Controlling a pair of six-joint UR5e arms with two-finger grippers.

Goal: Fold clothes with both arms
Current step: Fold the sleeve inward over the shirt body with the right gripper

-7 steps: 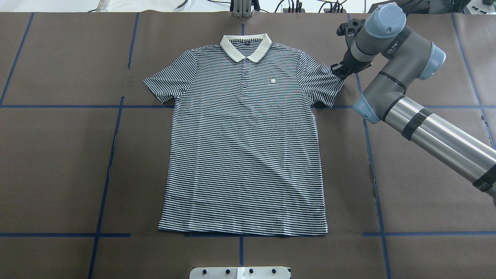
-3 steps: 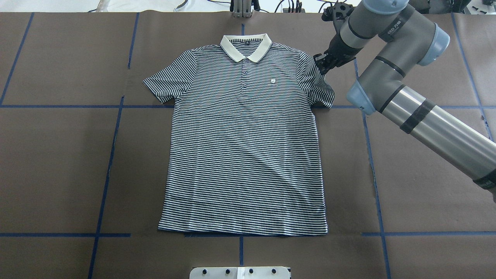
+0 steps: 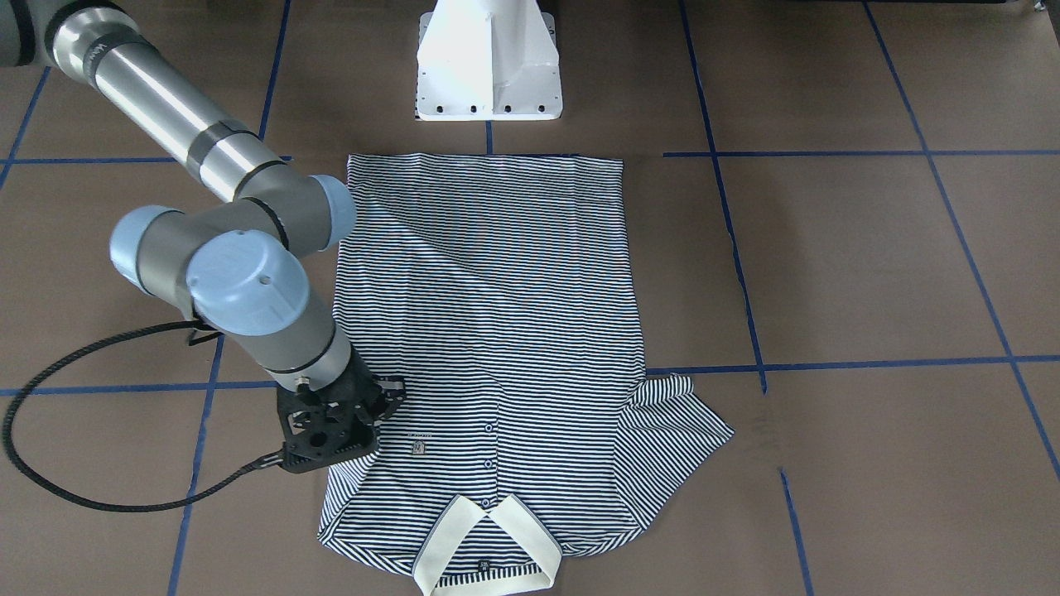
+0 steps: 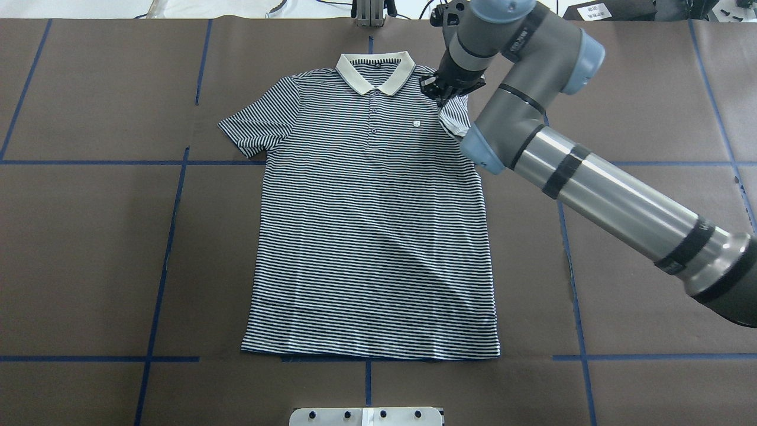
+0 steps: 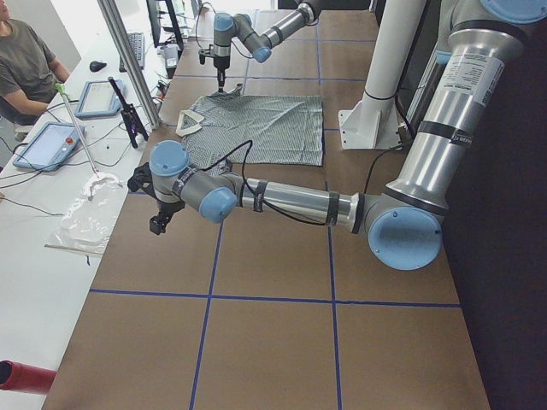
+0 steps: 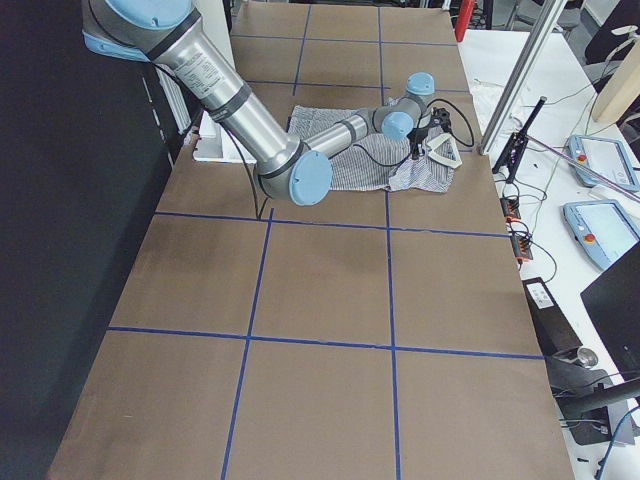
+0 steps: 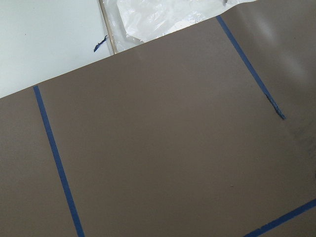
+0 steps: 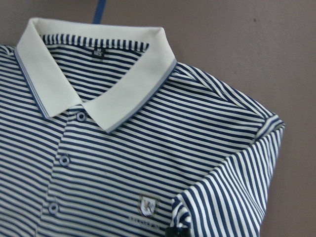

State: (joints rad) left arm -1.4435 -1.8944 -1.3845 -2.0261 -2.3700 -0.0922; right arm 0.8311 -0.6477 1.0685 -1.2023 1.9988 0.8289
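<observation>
The striped polo shirt (image 4: 372, 236) lies flat and face up on the brown table, with its cream collar (image 4: 374, 71) at the far edge. My right gripper (image 4: 440, 94) is shut on the shirt's left sleeve (image 4: 455, 118) and holds it folded inward over the shoulder, near the chest patch (image 3: 418, 447). The right wrist view shows the sleeve (image 8: 227, 197) lying over the chest by a dark fingertip (image 8: 177, 232). My left gripper (image 5: 158, 224) hangs over bare table well away from the shirt (image 5: 273, 128); it is open.
The white pedestal (image 3: 489, 66) stands just in front of the shirt's hem. A black cable (image 3: 50, 463) loops from the right wrist. Beyond the table's far edge, a side table (image 5: 51, 196) carries tablets and a plastic sheet, and a person (image 5: 26, 64) sits there.
My right gripper has swept left from the shirt's outer edge towards the collar. It carries the sleeve, which now lies folded over the shoulder.
</observation>
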